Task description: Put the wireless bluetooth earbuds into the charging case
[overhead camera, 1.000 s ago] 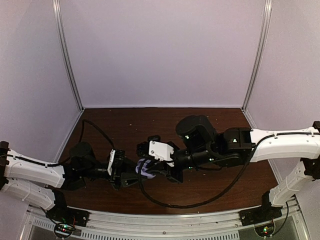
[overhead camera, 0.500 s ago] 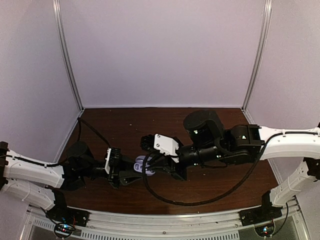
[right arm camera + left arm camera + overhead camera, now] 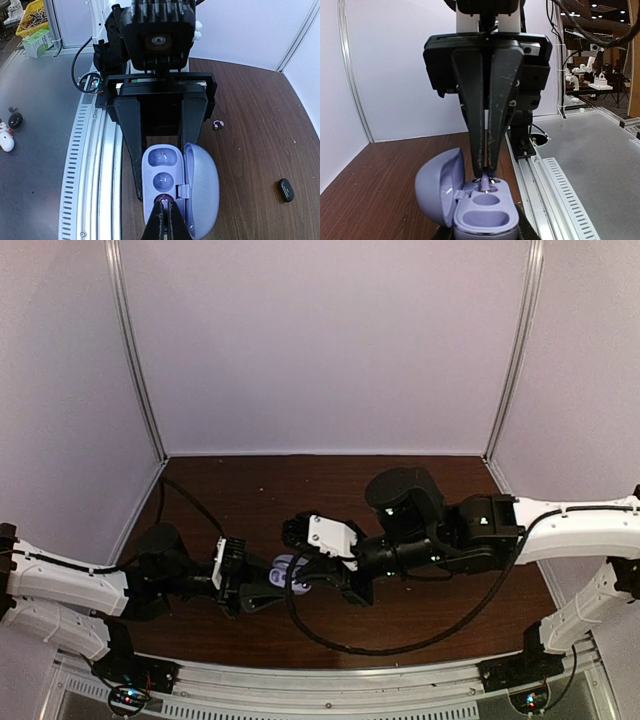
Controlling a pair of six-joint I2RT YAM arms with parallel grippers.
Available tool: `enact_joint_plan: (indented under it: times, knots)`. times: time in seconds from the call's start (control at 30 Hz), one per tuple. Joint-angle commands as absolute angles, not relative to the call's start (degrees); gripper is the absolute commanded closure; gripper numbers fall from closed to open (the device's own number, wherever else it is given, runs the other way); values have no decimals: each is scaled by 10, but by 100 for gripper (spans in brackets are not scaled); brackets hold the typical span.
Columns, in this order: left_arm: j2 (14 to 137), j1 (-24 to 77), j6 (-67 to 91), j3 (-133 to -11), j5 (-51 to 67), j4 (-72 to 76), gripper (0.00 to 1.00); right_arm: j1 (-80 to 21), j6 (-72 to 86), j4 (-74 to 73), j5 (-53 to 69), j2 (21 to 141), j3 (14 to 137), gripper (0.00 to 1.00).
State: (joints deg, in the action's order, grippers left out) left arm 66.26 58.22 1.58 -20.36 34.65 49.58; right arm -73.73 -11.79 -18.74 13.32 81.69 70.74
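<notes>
Open charging case (image 3: 287,571) held above the wooden table (image 3: 250,150) by the left gripper (image 3: 272,585), whose black fingers (image 3: 133,150) are clamped on the case from both sides, one along each long flank of the base. The hinged lid (image 3: 202,185) stands swung open to one side of the base (on the right in the right wrist view, on the left in the left wrist view), its lavender inner face exposed. The right gripper (image 3: 162,220) comes down onto the case from above, at the end of the base farthest from the left gripper's palm; its two fingers are pressed together, with only a thin seam between them in the left wrist view. Their tips meet the first earbud (image 3: 162,201), a small glossy purple bud sitting in the recess at that far end of the base. Whether the bud is pinched between the tips or only touched by them cannot be told. The second earbud (image 3: 217,124) lies on the table beyond the case, past the lid side and beside the left gripper's finger, apart from the case. A small black oval object (image 3: 285,190) rests on the table well out from the lid side of the case. In the overhead view both arms converge on the case near the front of the table.
</notes>
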Motion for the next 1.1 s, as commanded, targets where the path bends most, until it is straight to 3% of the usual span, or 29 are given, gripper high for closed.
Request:
enact_joint_plan:
  times: [0.0, 0.23, 0.3, 0.53, 1.07]
  knots:
    - [645, 586, 11, -214, 353, 546, 100, -737, -114, -192, 143, 836, 690, 100]
    - [633, 586, 20, -205, 341, 552, 100, -737, -119, -200, 145, 844, 690, 100]
    - [632, 586, 21, -203, 337, 553, 100, -737, -119, -201, 143, 841, 694, 96]
    - [632, 586, 28, -201, 328, 553, 100, -737, -120, -204, 129, 832, 706, 100]
    - [627, 586, 8, -219, 333, 522, 100, -738, -126, -209, 146, 868, 695, 100]
